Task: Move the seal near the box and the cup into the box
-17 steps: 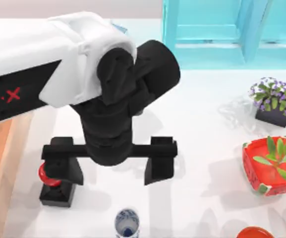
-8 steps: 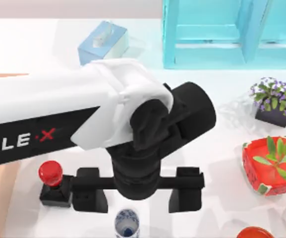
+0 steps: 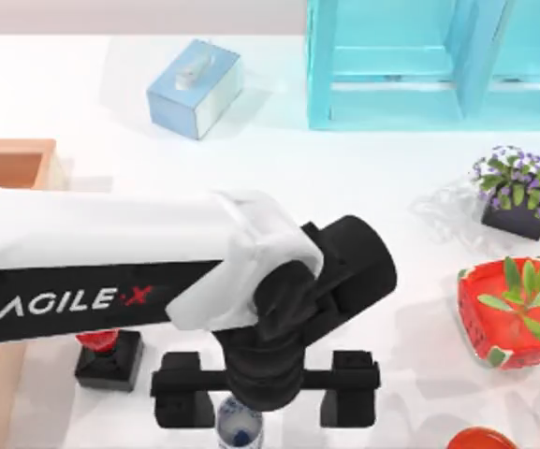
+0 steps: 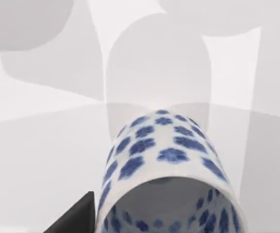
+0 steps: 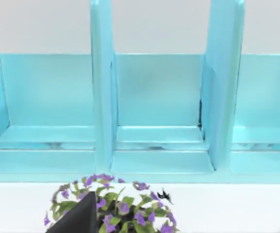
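Observation:
The cup [image 3: 240, 433], white with a blue floral pattern, stands at the table's front edge, partly under my left wrist. My left gripper [image 3: 266, 410] is open, lowered over the cup with one finger on either side. In the left wrist view the cup [image 4: 165, 160] sits very close, with one dark fingertip [image 4: 74, 219] beside it. The seal [image 3: 110, 365] stands upright left of the gripper, its red knob half hidden by my left arm. It is just right of the orange-brown box [image 3: 7, 161] at the table's left. My right arm is parked, facing the shelf.
A light blue tissue box [image 3: 195, 87] and a turquoise shelf unit [image 3: 438, 65] stand at the back. On the right are a purple flower pot [image 3: 520, 192] and a red bowl with a plant [image 3: 513, 313]. The flowers [image 5: 110, 206] show before the shelf [image 5: 159, 111].
My left gripper, open throughout, has moved right from the seal and then toward the front edge, coming down around the cup. The seal has stayed where it stood.

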You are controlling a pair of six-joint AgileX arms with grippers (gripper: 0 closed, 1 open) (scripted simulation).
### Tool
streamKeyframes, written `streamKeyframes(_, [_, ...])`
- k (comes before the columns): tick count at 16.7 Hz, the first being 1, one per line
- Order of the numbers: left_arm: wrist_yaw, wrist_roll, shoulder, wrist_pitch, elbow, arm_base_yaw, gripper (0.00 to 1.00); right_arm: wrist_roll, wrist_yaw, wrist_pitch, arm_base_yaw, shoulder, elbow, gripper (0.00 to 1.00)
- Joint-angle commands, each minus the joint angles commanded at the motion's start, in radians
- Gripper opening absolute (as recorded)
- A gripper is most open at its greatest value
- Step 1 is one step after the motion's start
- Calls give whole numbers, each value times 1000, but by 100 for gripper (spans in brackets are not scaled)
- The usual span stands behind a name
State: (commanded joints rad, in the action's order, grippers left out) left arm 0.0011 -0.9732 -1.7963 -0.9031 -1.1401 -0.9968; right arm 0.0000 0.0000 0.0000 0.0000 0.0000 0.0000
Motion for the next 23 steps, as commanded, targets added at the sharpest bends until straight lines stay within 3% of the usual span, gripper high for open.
streamKeyframes(6, [0,0,-23,61,50,0,100,0,0,0,0,0,0,100])
streamKeyframes(19, [0,0,-23,61,50,0,2,0,0,0,0,0,0,100])
streamKeyframes(23, [0,0,-23,61,50,0,0,0,0,0,0,0,0,100])
